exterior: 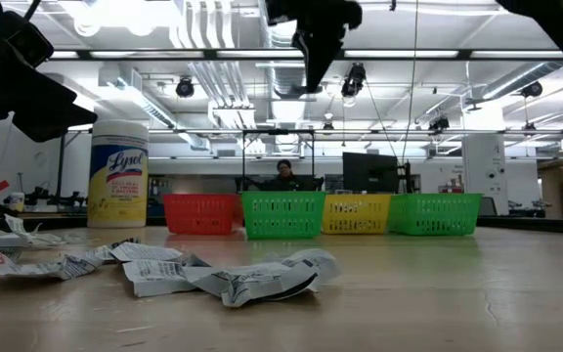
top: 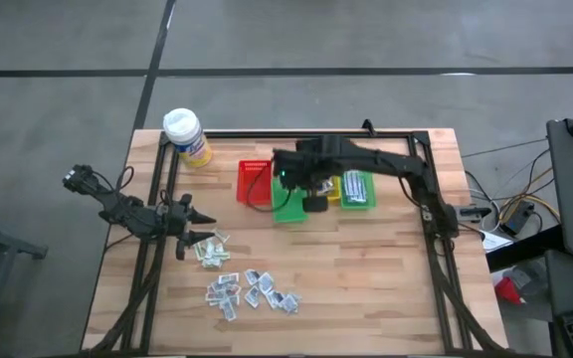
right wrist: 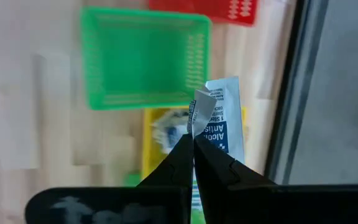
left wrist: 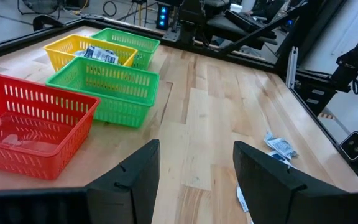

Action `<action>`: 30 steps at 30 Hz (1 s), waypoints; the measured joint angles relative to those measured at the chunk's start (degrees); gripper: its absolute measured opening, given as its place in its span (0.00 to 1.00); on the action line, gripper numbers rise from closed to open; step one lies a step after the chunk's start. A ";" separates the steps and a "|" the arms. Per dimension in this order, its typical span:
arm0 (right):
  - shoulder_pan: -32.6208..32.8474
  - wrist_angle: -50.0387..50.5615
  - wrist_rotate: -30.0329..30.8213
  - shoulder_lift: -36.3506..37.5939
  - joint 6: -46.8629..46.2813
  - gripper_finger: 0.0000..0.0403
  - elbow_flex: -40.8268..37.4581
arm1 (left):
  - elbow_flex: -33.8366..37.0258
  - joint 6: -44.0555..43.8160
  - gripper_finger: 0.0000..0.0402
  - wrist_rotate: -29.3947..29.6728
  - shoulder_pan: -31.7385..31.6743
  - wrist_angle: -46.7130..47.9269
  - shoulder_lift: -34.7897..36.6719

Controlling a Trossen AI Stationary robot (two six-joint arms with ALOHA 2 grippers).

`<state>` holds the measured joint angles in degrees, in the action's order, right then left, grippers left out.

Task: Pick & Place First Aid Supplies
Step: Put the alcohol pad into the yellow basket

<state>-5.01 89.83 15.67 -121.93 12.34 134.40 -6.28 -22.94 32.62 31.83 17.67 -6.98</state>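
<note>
From above, the right gripper point(top: 316, 202) hangs over the baskets point(top: 272, 189); loose packets point(top: 252, 290) lie well apart, near the spread-fingered left gripper point(top: 199, 227). Past the right wrist, closed fingers point(right wrist: 180, 163) pinch a blue-printed packet point(right wrist: 224, 121) above the green basket point(right wrist: 143, 57).

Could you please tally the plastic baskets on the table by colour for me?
Red baskets: 1, the red basket
Green baskets: 2, the near green basket and the far green basket
Yellow baskets: 1, the yellow basket
Total: 4 baskets, in a row across the far side of the table.
</note>
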 joint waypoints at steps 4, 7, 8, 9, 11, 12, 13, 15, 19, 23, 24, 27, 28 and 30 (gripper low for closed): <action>-4.29 0.07 -0.64 0.00 4.66 0.02 -0.17 | 0.00 0.00 0.49 0.00 0.00 0.00 0.00; -7.39 0.15 -0.96 0.00 6.27 0.02 -0.51 | 0.00 0.00 0.49 0.00 0.00 0.00 0.00; -8.37 0.14 -0.99 0.00 6.75 0.02 -0.71 | 0.00 0.00 0.49 0.00 0.00 0.02 0.00; -9.33 0.13 -1.16 0.00 7.22 0.02 -0.92 | 0.00 0.00 0.49 0.00 0.00 0.02 -0.02; -11.16 -0.02 -3.17 0.00 7.87 0.02 -1.58 | 0.00 0.02 0.49 0.02 0.00 0.00 -0.02; -12.01 -0.25 -4.81 0.00 8.07 0.02 -2.12 | 0.00 0.00 0.49 0.02 0.00 0.02 0.00; -12.74 -0.69 -6.39 0.00 8.20 0.02 -3.00 | 0.00 0.00 0.49 0.02 0.00 0.00 0.00; -13.84 -1.41 -7.96 0.00 8.52 0.02 -5.29 | 0.00 0.00 0.49 0.02 0.00 0.01 -0.01; -15.30 -4.85 -8.25 0.00 10.49 0.02 -11.13 | 0.00 0.00 0.49 0.02 0.00 0.00 -0.02; -16.35 -8.80 -8.42 -0.03 11.67 0.02 -17.58 | 0.00 0.00 0.49 0.02 0.00 0.02 0.00; -16.64 -9.74 -8.53 -0.04 11.70 0.02 -19.05 | 0.00 0.02 0.49 0.02 0.00 0.00 0.00; -17.75 -13.12 -10.74 -0.02 11.92 0.02 -23.35 | 0.00 0.02 0.49 0.02 0.00 0.00 0.00; -18.17 -14.01 -11.76 -0.02 11.98 0.02 -24.77 | 0.00 0.01 0.49 0.03 0.00 0.01 -0.01; -18.84 -16.18 -12.53 -0.02 11.89 0.02 -27.33 | 0.00 0.01 0.49 0.02 0.00 0.01 -0.01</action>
<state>-23.85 73.65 3.14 -121.95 24.23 107.07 -6.28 -22.93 32.64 31.83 17.68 -6.99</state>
